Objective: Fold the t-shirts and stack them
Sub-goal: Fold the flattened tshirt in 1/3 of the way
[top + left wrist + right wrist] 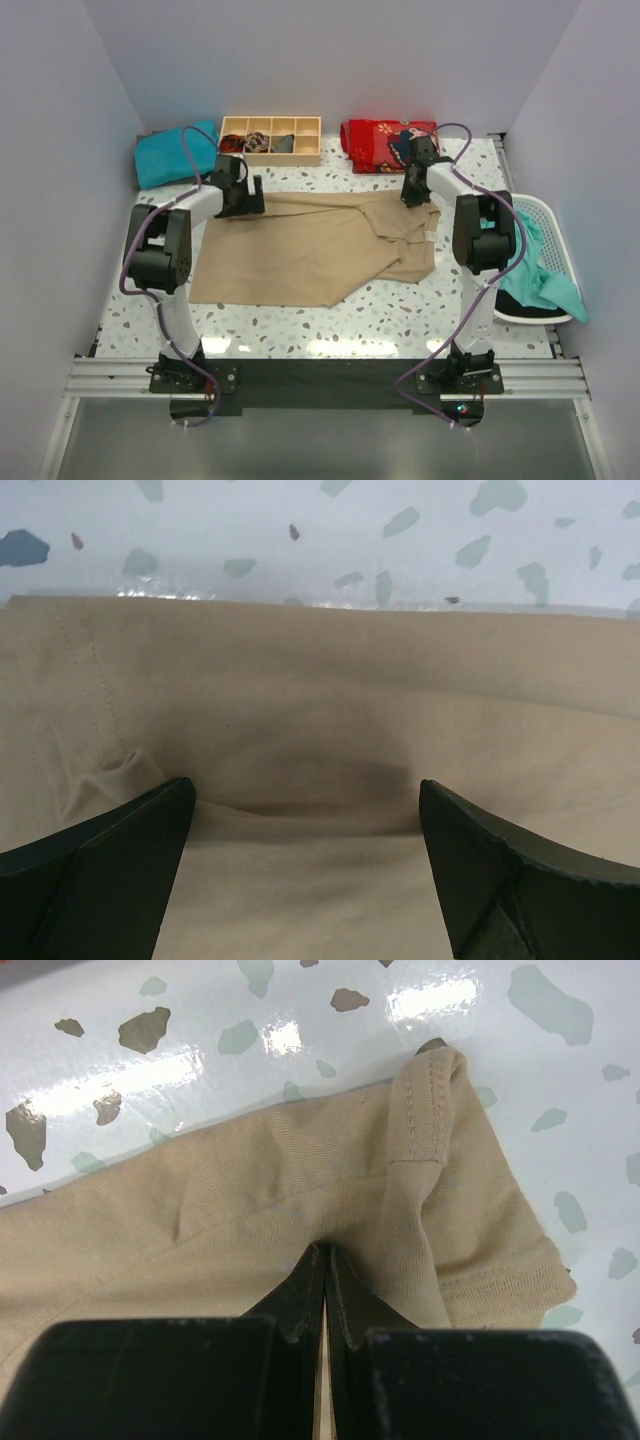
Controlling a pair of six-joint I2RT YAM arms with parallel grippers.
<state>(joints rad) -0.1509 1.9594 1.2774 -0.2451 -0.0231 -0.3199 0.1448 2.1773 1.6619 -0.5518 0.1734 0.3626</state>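
Table of speckled white surface carries both arm bases at its near edge. Just beyond them, a tan t-shirt lies flat across the middle of the table. Its left part is spread smooth. Its right part is creased and folded over itself toward the right arm.

At the right edge sits a white basket. A teal t-shirt lies crumpled in it and spills over the rim on the near side.

The left gripper stands at the far left border of the tan t-shirt. The left wrist view shows its jaws spread wide, with both fingers set down on the cloth and a shallow dip of fabric between them. Nothing is clamped there.

The right gripper stands at the far right border of the same shirt. The right wrist view shows its jaws pressed together, with a ridge of tan cloth gathered into the tips beside a sleeve whose stitched hem points to the far edge. It pinches the tan t-shirt.

Along the far edge, from left to right: a folded teal t-shirt in the far left corner, a wooden compartment box with small dark items that cannot be made out, and a red patterned cloth.
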